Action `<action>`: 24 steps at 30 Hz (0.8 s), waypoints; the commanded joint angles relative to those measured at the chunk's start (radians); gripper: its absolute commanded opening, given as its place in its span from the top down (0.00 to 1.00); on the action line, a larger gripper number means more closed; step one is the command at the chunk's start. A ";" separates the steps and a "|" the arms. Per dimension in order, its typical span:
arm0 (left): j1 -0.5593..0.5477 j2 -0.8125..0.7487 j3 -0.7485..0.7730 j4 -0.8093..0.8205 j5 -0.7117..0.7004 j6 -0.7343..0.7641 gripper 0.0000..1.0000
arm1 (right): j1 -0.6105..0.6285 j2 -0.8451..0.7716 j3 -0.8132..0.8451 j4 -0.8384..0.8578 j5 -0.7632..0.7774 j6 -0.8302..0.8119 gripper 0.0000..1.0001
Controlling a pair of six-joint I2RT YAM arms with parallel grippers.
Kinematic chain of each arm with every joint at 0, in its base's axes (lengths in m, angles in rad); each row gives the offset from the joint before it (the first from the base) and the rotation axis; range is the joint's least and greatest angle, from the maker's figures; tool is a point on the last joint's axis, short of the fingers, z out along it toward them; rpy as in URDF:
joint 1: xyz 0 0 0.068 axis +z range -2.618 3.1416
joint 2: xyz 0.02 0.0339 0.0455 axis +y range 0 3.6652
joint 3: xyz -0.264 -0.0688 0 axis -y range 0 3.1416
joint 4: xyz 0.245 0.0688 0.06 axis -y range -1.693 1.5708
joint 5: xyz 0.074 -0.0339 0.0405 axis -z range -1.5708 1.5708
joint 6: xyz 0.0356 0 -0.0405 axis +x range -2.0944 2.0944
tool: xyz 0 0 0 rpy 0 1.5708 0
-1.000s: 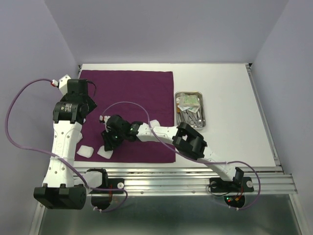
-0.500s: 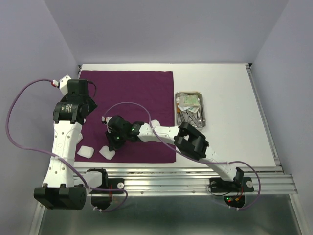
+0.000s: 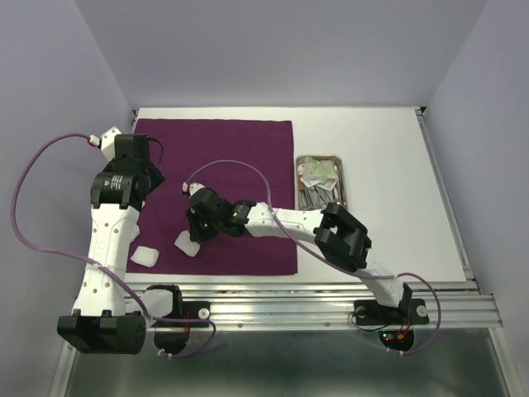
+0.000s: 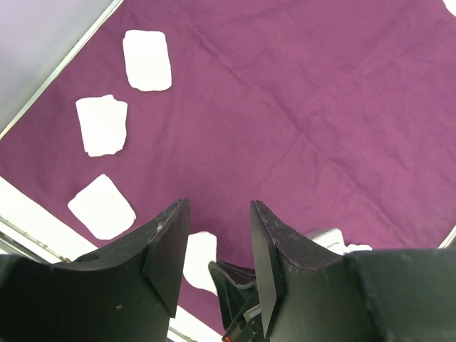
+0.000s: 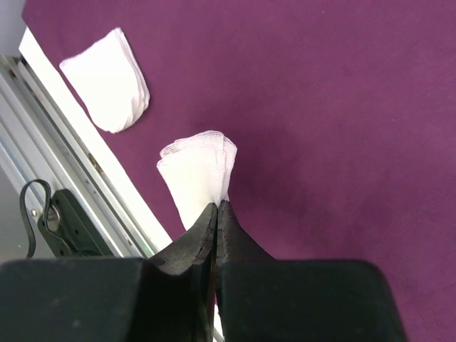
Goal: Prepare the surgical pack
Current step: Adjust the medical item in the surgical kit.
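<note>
The deep-purple drape (image 3: pixel 240 165) lies spread flat on the table. My right gripper (image 5: pixel 217 206) is shut on the edge of a white gauze pad (image 5: pixel 198 177), pinched so that it fans out above the drape's near-left corner (image 3: pixel 185 243). Another gauze pad (image 5: pixel 110 89) lies flat just inside the cloth's edge (image 3: pixel 145 257). My left gripper (image 4: pixel 219 214) hangs open and empty high over the drape's left side, with more gauze pads (image 4: pixel 102 125) on the cloth below it. The steel tray (image 3: pixel 340 178) to the right of the drape holds packets (image 3: pixel 318 169) and steel instruments (image 3: pixel 324 197).
The metal rail (image 3: pixel 314 294) runs along the table's near edge, just beyond the drape's near side. White tabletop (image 3: pixel 388 165) shows to the right of the tray. The left arm (image 3: pixel 111 223) hides part of the drape's left edge from above.
My right gripper has closed on the gauze pad at the drape's near-left corner and carried it a little up and to the right. The left arm has not moved.
</note>
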 commanded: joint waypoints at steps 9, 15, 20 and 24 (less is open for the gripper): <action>0.004 -0.013 -0.015 0.023 -0.019 0.014 0.50 | -0.086 -0.119 -0.120 0.065 0.099 0.092 0.99; 0.004 -0.012 -0.027 0.032 -0.010 0.014 0.50 | -0.159 -0.209 -0.260 0.113 0.104 0.114 0.99; 0.004 -0.012 -0.035 0.040 -0.004 0.013 0.50 | -0.242 -0.312 -0.373 0.142 0.109 0.138 0.99; 0.004 -0.012 -0.041 0.043 -0.001 0.013 0.50 | -0.293 -0.370 -0.453 0.143 0.106 0.146 0.99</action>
